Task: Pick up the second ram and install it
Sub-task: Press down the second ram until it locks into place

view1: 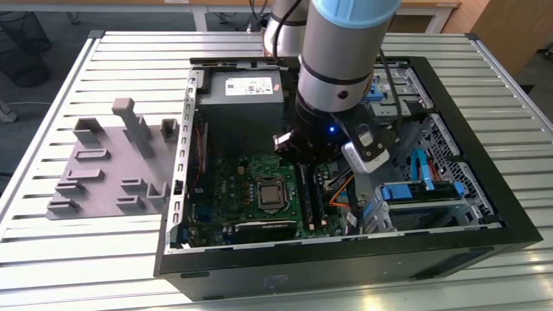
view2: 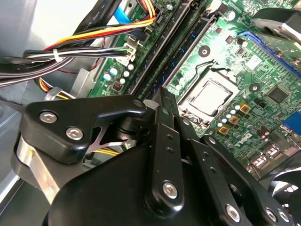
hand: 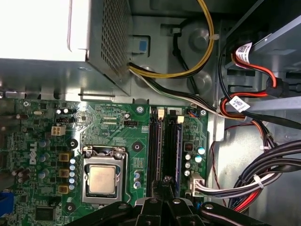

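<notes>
1. We see a slatted metal table (view1: 103,259) bearing an open computer case (view1: 484,246), with a grey plastic fixture (view1: 103,175) just beside it on the exterior view's left.
2. Inside the case lies the green motherboard (hand: 113,122) with its processor socket (hand: 103,179), a power supply (view1: 243,87) and bundled cables (hand: 263,174).
3. The gripper (hand: 165,184) hangs low over the memory slots (hand: 156,150); the second ram (hand: 179,150) stands in a slot beside the socket.
4. Its fingertips sit close together at the ram's near end; whether they pinch it we cannot tell.
</notes>
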Motion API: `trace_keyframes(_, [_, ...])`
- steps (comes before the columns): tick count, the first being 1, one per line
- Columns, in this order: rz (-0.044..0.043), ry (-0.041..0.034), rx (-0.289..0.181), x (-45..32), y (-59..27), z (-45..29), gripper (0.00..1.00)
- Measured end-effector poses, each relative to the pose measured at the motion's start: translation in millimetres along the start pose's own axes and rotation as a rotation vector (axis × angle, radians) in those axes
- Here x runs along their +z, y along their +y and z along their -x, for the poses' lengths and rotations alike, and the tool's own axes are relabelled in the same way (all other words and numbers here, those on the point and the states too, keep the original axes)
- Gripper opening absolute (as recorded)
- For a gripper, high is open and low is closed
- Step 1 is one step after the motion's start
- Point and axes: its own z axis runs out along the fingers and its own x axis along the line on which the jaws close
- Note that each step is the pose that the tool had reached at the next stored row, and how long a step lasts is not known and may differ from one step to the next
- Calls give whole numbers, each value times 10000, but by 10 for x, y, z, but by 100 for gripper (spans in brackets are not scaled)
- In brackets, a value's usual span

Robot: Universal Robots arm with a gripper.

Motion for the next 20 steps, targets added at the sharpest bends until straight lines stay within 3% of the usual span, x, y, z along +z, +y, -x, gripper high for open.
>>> trace_keyframes(20, [-1, 0, 0, 142, -2, 0, 11])
